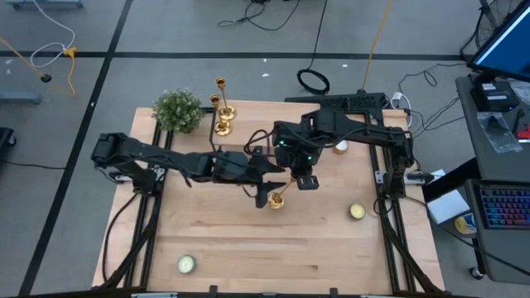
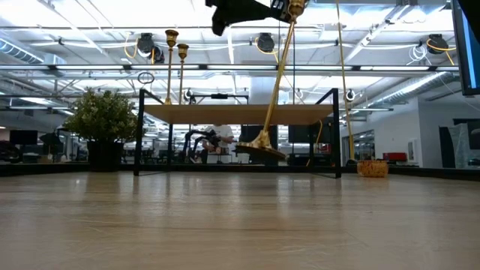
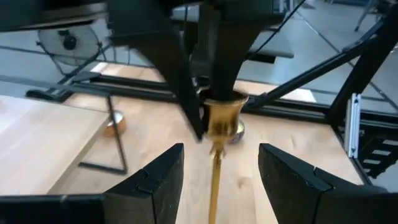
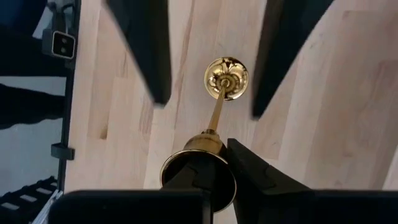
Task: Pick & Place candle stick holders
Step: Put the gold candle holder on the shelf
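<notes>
A gold candlestick (image 2: 276,82) hangs tilted over the middle of the table; it also shows in the high view (image 1: 277,199). My right gripper (image 1: 304,180) is shut on its top, above it (image 2: 279,7). My left gripper (image 3: 221,154) is open and level. Its fingers (image 3: 163,177) stand on either side of the stem without touching it. They also show in the right wrist view (image 4: 149,56). Two more gold candlesticks (image 1: 222,106) stand on their round bases at the far edge, beside the green plant (image 1: 178,110). They also show in the low view (image 2: 175,64). My right gripper pinches the candlestick's top cup (image 3: 222,117) between its two fingers, coming from above and pointing down. The candlestick hangs below the fingers, tilted. Its round base (image 2: 262,152) is clear of the table.
Short round candles lie on the table at the near left (image 1: 186,264), at the right (image 1: 357,212) and at the far right (image 1: 340,147). The two arms meet over the table's middle. Bare wood (image 1: 248,248) lies toward the near edge.
</notes>
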Robot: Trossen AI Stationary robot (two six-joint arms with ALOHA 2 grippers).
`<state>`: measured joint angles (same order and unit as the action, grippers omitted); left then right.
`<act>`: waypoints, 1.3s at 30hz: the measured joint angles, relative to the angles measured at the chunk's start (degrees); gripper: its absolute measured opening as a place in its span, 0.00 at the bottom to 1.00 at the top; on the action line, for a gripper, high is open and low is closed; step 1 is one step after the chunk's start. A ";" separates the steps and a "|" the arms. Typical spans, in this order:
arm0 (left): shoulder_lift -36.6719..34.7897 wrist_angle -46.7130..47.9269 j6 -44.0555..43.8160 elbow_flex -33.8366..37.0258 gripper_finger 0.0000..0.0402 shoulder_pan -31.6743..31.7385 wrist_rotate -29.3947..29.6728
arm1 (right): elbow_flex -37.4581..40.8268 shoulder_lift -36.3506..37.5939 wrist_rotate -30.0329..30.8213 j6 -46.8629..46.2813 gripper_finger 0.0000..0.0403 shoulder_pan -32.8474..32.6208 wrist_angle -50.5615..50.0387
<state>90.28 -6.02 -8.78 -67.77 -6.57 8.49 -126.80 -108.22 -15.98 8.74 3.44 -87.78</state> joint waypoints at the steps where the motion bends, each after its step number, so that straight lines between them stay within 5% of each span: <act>1: 0.78 0.41 -0.35 -0.33 0.52 -0.04 -0.04 | 0.00 0.00 0.74 -0.26 0.04 -0.07 0.06; 24: 6.18 -3.20 -7.06 -3.26 0.51 0.66 0.32 | 0.02 0.13 -2.78 -1.05 0.04 -1.62 4.55; 32: 6.18 -3.04 -8.27 -3.26 0.28 0.70 -3.59 | 0.02 0.07 -3.46 -1.65 0.04 -1.64 5.01; 39: 6.18 -2.83 -9.88 -3.26 0.27 0.70 -4.20 | 0.04 0.04 -3.75 -1.86 0.06 -1.66 4.97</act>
<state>96.47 -8.85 -18.66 -71.02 -5.87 4.29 -126.76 -108.18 -19.73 6.88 1.78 -82.81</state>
